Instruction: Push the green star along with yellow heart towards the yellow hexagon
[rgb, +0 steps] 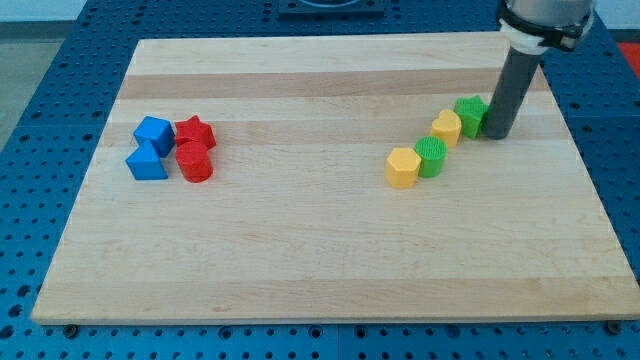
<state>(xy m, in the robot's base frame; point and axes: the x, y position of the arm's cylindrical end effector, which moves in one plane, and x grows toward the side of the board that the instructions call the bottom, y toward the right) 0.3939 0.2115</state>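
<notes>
The green star (470, 113) lies at the view's right, touching the yellow heart (447, 128) to its lower left. A round green block (432, 157) sits below the heart, and the yellow hexagon (402, 167) touches that green block's left side. The four form a diagonal row. My tip (497, 135) stands on the board right against the green star's right side; the dark rod rises from it toward the view's top.
At the view's left sits a cluster: a blue cube (153, 133), a blue triangular block (146, 163), a red star (195, 132) and a red cylinder (194, 161). The wooden board (320, 260) lies on a blue perforated table.
</notes>
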